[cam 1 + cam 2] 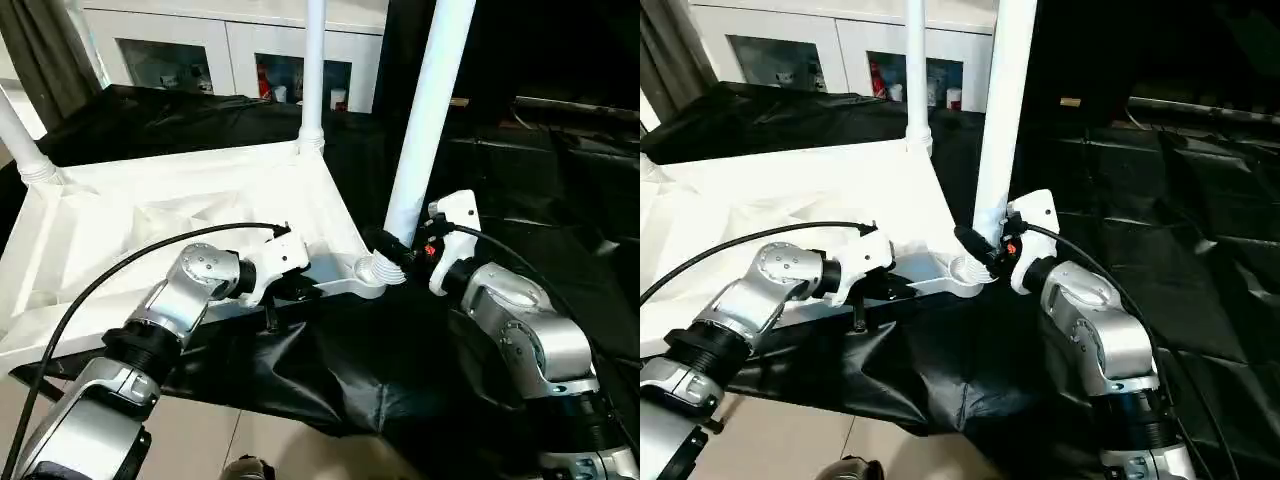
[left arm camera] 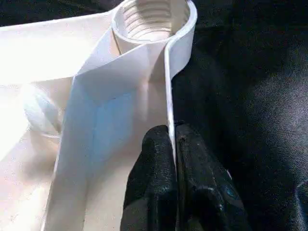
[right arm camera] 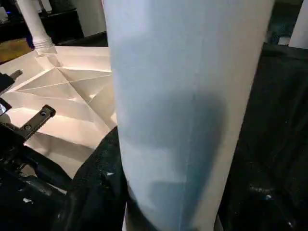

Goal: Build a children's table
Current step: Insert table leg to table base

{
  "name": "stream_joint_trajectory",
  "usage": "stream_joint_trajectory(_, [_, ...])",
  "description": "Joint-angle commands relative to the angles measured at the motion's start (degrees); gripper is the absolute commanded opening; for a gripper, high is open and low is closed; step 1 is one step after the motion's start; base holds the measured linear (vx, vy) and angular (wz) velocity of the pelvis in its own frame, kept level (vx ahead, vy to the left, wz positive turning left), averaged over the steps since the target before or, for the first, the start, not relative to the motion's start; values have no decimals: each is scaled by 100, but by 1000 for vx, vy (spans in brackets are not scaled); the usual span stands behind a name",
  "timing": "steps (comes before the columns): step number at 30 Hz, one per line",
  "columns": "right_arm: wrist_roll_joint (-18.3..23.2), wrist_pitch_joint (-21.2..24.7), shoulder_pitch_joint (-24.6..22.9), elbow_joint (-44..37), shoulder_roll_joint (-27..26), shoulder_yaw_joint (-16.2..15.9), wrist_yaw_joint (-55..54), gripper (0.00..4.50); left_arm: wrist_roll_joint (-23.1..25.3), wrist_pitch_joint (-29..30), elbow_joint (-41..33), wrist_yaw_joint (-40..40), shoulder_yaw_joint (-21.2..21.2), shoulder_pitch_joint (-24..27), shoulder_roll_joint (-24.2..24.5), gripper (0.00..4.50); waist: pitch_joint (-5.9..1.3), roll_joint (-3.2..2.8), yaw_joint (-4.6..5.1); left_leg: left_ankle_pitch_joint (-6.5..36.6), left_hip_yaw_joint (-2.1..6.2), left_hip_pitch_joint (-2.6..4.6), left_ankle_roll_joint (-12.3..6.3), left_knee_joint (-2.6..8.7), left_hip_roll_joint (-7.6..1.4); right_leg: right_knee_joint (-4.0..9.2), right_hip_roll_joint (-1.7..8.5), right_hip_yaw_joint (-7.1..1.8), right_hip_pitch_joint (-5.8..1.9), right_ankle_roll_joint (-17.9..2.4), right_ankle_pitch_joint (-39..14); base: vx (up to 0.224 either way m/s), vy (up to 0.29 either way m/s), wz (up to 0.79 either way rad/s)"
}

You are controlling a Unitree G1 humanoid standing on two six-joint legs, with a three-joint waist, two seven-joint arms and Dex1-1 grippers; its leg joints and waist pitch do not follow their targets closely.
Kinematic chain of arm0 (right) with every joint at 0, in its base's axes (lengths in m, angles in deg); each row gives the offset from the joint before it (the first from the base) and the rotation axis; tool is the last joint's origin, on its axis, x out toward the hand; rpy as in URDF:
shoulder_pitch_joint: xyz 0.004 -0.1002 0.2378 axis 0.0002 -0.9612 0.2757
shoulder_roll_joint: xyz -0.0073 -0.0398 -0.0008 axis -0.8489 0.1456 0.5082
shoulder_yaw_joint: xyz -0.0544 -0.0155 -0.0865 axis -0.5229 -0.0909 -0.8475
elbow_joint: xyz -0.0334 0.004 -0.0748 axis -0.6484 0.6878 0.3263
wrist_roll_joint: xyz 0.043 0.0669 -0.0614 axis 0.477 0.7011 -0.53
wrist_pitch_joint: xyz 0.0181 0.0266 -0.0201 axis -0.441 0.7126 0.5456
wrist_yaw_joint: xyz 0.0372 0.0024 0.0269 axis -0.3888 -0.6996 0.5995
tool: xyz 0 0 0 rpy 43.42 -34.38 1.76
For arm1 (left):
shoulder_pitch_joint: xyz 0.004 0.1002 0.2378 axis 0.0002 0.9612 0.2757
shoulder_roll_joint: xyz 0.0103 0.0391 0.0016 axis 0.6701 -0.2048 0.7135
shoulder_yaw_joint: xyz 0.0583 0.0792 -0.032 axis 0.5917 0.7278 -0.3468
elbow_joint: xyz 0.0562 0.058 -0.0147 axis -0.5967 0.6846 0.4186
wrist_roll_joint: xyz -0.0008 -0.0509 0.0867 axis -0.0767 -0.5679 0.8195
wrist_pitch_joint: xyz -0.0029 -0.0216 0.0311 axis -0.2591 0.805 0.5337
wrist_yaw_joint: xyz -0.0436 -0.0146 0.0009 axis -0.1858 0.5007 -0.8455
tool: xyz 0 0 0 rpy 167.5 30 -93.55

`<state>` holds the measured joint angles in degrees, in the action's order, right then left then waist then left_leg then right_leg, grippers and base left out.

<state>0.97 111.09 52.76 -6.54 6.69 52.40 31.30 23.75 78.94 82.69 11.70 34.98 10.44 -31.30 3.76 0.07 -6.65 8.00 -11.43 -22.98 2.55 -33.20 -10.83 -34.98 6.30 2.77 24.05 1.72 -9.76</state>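
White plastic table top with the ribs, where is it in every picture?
Left eye view: the large white ribbed plastic table top fills the left half, ribs up.
Right eye view: same, left half.
Left wrist view: its rim runs ahead of the left claw, which pinches it.
Right wrist view: it lies beside the white tube leg.
Shared landmark: the black cloth underneath.

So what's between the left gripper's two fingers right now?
The thin white side wall of the table top. In the left wrist view, the left gripper has its black fingers pinched on that edge, below the threaded corner socket.
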Motion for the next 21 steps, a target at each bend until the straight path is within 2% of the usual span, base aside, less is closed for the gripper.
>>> stream_joint_trajectory(1, [12,52,67,-33,1,72,-12,193,-64,-160,-22,85,-191,66,-40,0,-357,125,-9,2310,141,164,245,478,-194,543,257,-183,-132,-606,-2659,0,0,0])
stream_joint_trajectory(2, [277,957,-286,-1419,531,-163,260,193,-415,2300,-2759,360,-438,830,223,0,-410,263,-60,1735,198,116,167,489,-303,325,310,-167,-343,-795,-1902,0,0,0])
stream_joint_trajectory(3, [368,870,-263,-1374,454,-236,399,193,-398,2227,-2708,256,-420,790,313,0,-372,264,-44,1616,147,105,52,484,-294,363,244,-184,-254,-767,-1825,0,0,0])
stream_joint_trajectory(4, [397,845,-262,-1365,433,-256,440,193,-393,2207,-2694,227,-414,779,337,0,-413,175,1,1519,113,129,21,455,-230,372,198,-182,-183,-874,-1668,0,0,0])
stream_joint_trajectory(5, [397,845,-262,-1365,433,-256,440,193,-393,2207,-2694,227,-414,779,337,0,-412,172,10,1520,93,141,63,449,-224,389,176,-183,-165,-911,-1563,0,0,0])
stream_joint_trajectory(6, [410,836,-267,-1363,428,-272,467,193,-387,2196,-2688,212,-410,776,351,0,-389,251,26,1580,73,141,134,439,-205,398,155,-189,-171,-943,-1359,0,0,0])
stream_joint_trajectory(7, [410,836,-267,-1363,428,-272,467,193,-387,2196,-2688,212,-410,776,351,0,-386,273,19,1610,77,147,138,436,-204,401,164,-192,-179,-933,-1377,0,0,0])
stream_joint_trajectory(11, [411,832,-256,-1354,431,-271,476,193,-387,2206,-2694,207,-402,776,350,0,-374,291,-13,1586,79,158,195,439,-206,389,167,-201,-191,-909,-1368,0,0,0])
stream_joint_trajectory(13, [460,932,-254,-1433,449,-260,432,193,-370,2536,-3026,276,-421,875,371,0,-371,293,-10,1598,81,165,213,440,-207,384,166,-202,-192,-913,-1378,0,0,0])
stream_joint_trajectory(14, [469,943,-244,-1440,444,-259,418,193,-365,2611,-3118,290,-426,903,393,0,-353,339,-4,1591,79,157,199,440,-209,385,168,-203,-193,-921,-1396,0,0,0])
stream_joint_trajectory(16, [473,972,-233,-1454,436,-251,413,193,-373,2744,-3256,316,-423,933,429,0,-355,329,-3,1510,75,164,184,429,-210,373,165,-206,-190,-942,-1305,0,0,0])
stream_joint_trajectory(18, [476,870,-181,-1353,348,-203,410,193,-351,2666,-3320,250,-366,932,545,0,-333,357,-6,1442,70,148,139,425,-197,372,163,-207,-192,-928,-1286,0,0,0])
stream_joint_trajectory(21, [531,733,-105,-1138,239,-126,432,192,-323,2478,-3270,168,-324,907,621,0,-329,356,0,1449,74,156,165,427,-197,370,157,-205,-191,-918,-1286,0,0,0])
